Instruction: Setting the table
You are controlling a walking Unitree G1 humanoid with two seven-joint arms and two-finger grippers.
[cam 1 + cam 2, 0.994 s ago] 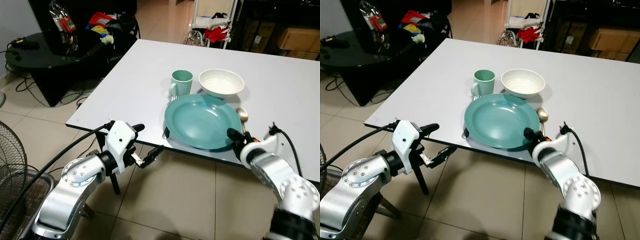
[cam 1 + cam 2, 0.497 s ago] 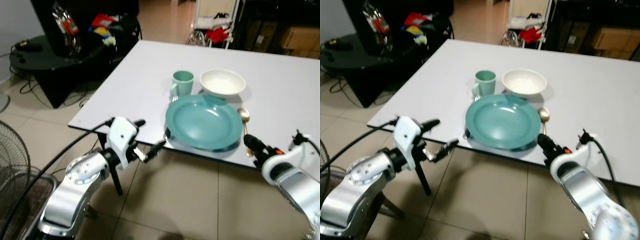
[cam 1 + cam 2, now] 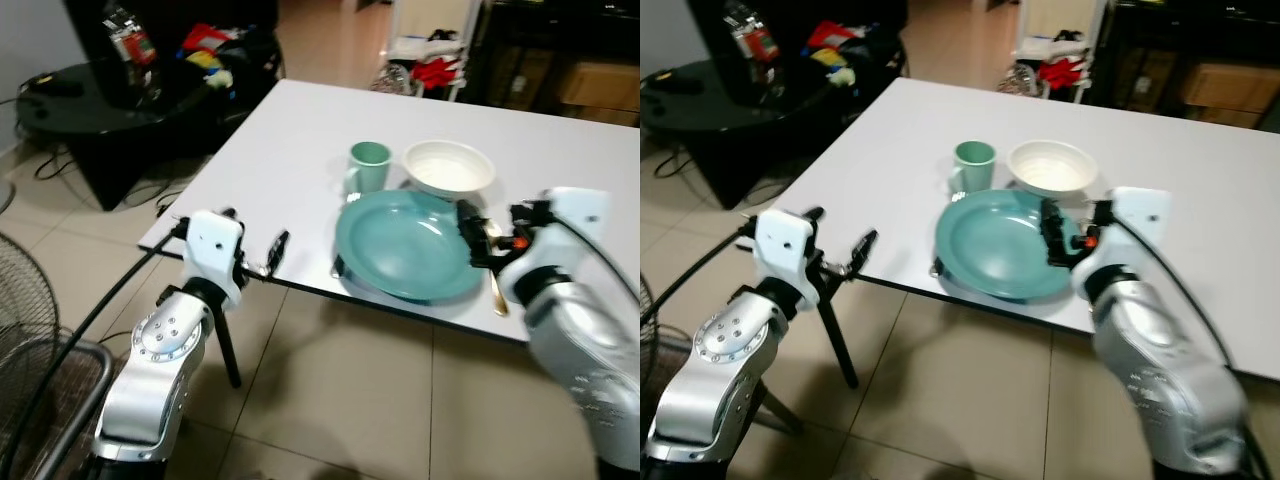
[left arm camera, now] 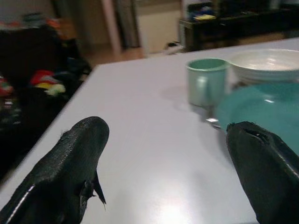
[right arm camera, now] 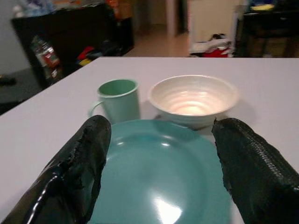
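Observation:
On the white table (image 3: 290, 150) a teal plate (image 3: 405, 245) lies near the front edge. Behind it stand a green mug (image 3: 368, 167) and a white bowl (image 3: 449, 168). A gold spoon (image 3: 497, 293) lies along the plate's right side, and a fork (image 3: 338, 267) pokes out from under its left rim. My right gripper (image 3: 472, 237) hovers open over the plate's right rim, and in its wrist view its fingers (image 5: 79, 168) frame plate, mug and bowl. My left gripper (image 3: 255, 235) is open and holds nothing, well above the table's front-left edge and pointing across the top.
A black round side table (image 3: 80, 100) with clutter stands at the far left, with cables on the floor around it. A wire fan (image 3: 20, 300) is at my left. Cardboard boxes (image 3: 600, 85) sit at the back right. Tiled floor lies in front of the table.
My right gripper rose from low at the plate's right rim to well above it. My left gripper lifted a little and turned toward the tabletop. The camera shifted slightly.

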